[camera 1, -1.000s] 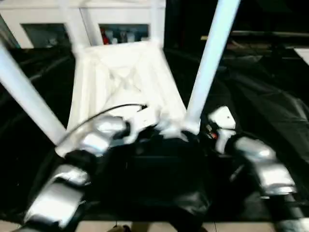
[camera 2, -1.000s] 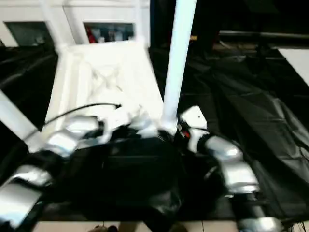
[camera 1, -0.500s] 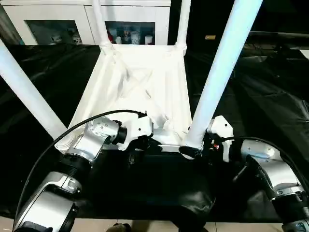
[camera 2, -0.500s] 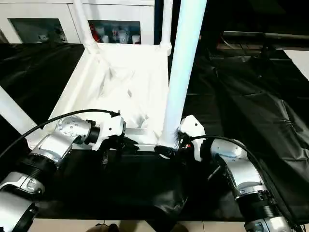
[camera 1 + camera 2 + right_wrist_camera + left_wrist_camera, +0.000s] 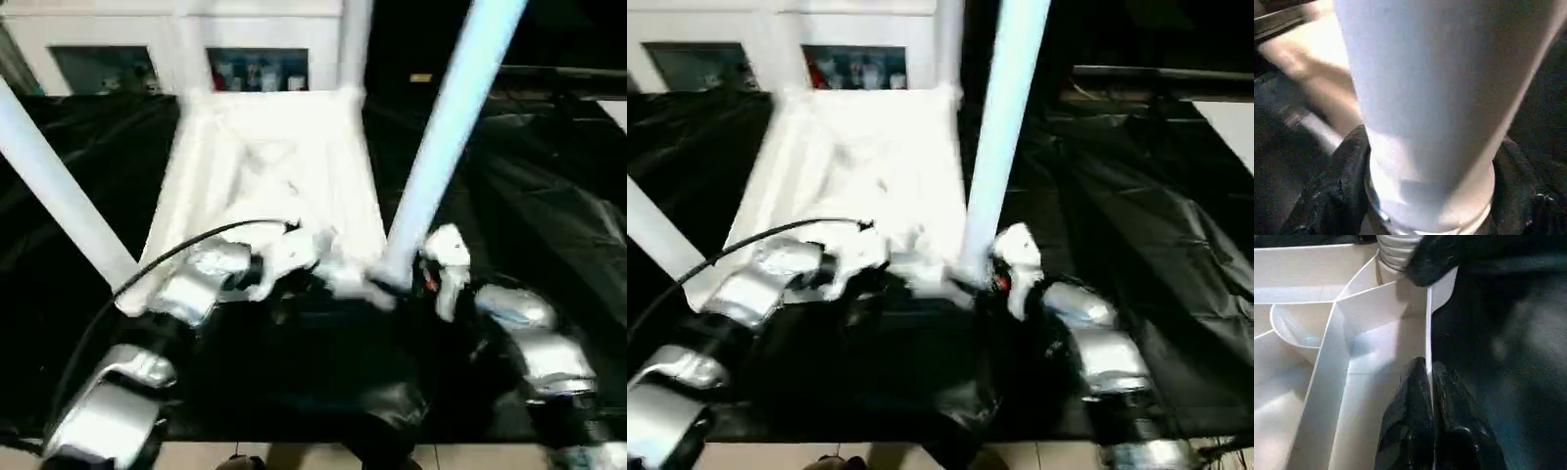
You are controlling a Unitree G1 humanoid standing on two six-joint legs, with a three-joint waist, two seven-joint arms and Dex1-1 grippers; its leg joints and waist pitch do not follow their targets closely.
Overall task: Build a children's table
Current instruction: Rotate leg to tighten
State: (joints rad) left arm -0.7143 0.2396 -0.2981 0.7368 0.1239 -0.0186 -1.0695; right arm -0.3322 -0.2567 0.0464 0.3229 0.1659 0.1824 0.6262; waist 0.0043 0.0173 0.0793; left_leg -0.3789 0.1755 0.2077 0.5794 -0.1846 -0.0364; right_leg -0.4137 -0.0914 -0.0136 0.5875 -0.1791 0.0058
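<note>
On black sheet: one upturned tabletop | four legs socketed | left gripper pinching tabletop rim | right gripper fingers clasping near-right leg base

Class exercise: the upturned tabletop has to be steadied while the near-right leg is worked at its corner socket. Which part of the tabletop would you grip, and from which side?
Probably the thin upright rim wall of the tabletop along its near edge, approached from the robot's side. It is a narrow flange that two fingers can pinch, as the left gripper does, shut on it beside the near-right leg. The ribbed underside looks too broad to pinch.
</note>
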